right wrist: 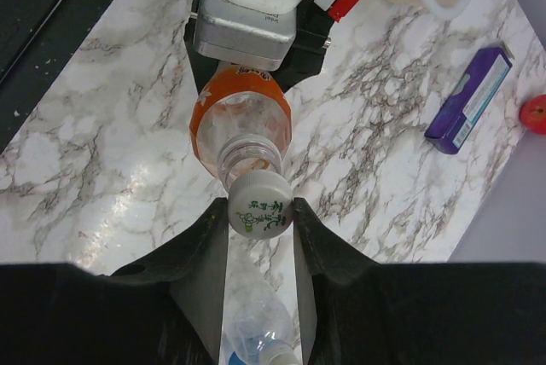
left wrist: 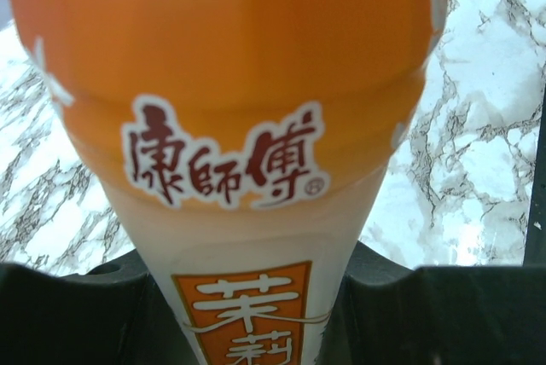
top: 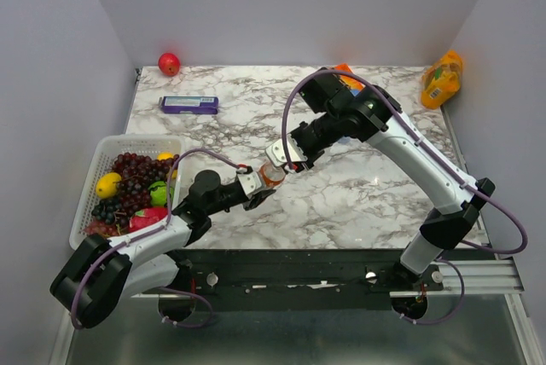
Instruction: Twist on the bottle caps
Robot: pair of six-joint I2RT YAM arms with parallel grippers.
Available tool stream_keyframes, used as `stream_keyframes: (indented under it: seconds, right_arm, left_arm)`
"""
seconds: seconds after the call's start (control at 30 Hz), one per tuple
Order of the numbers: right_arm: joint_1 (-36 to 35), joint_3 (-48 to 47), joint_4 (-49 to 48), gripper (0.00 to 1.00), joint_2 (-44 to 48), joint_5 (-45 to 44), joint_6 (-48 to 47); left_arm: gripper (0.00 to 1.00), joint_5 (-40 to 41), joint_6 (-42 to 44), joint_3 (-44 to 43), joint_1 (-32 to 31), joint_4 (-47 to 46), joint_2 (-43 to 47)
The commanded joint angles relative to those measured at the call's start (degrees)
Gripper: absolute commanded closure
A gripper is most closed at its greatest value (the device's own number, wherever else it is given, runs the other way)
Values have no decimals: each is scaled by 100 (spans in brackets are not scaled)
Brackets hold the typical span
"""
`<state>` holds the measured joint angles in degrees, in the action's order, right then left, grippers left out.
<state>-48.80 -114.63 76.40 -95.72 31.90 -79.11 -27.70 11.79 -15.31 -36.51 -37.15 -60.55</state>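
Note:
My left gripper (top: 258,188) is shut on the lower body of a clear bottle with an orange label (top: 273,176), and that bottle (left wrist: 247,152) fills the left wrist view between the black fingers (left wrist: 68,314). Its open neck (right wrist: 250,153) points toward my right gripper (right wrist: 260,216), which is shut on a whitish cap with green print (right wrist: 258,201). The cap sits at the mouth's edge, overlapping it; I cannot tell whether it is threaded on. A second clear bottle (right wrist: 256,318), with some blue at its end, lies on the marble below the right fingers.
A white basket (top: 94,179) of fruit stands at the left. Further back lie a purple box (top: 188,105) and a red apple (top: 169,63). A yellow-orange pouch (top: 441,79) sits in the back right corner. The table's near edge runs just behind the arm bases.

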Motion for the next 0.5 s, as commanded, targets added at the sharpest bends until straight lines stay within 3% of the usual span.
stream_keyframes:
  seconds: [0.0, 0.47]
  right_arm:
    - [-69, 125, 1096, 73, -25, -131, -271]
    - [-69, 380, 1096, 69, 98, 132, -421]
  left_arm:
    - [100, 11, 130, -104, -40, -284, -9]
    - [100, 133, 253, -157, -49, -240, -115]
